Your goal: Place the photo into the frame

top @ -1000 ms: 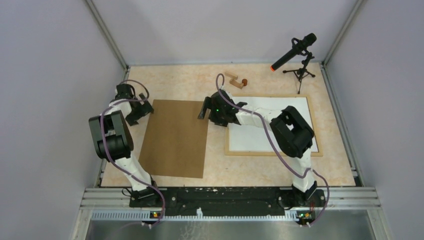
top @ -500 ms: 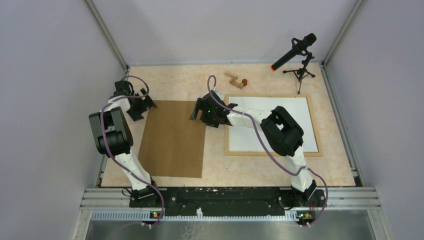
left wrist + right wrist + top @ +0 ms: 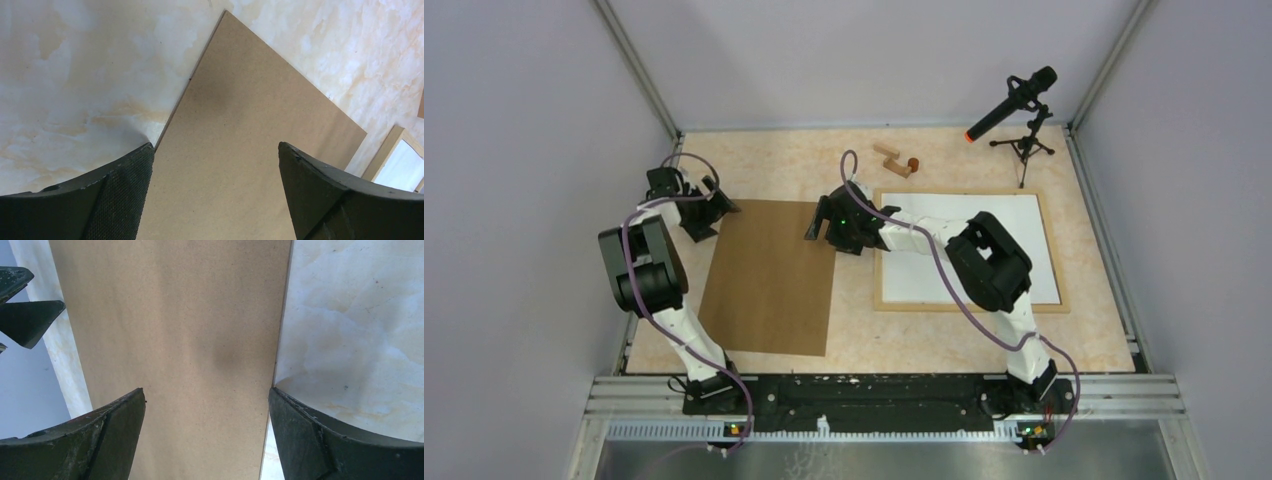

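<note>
Two flat rectangles take up most of the marbled counter (image 3: 794,165). We see the larger, the frame (image 3: 964,306), lying flat on the right half. Its long axis runs left to right in the overhead view, and its pale wood rails surround a white sheet (image 3: 1024,240) that faces up. Its right rail sits close to the counter's right edge.

To its left lies the brown board (image 3: 769,280), with its long axis running near to far, slightly skewed. Over the last second the board has slid left, so a wider strip of bare counter now parts it from the frame's left rail. The right arm has reached further left with it; the frame has not moved.

The right fingers (image 3: 320,440) stand wide apart astride the board's right edge near its far corner, gripping nothing. The left fingers (image 3: 120,200) stand wide apart over the board's far left corner, also gripping nothing. We find bare counter in front of both rectangles and along the back.

A microphone on a tripod (image 3: 1022,112) stands at the far right corner. Small wooden blocks (image 3: 894,160) lie just beyond the frame's far left corner.
</note>
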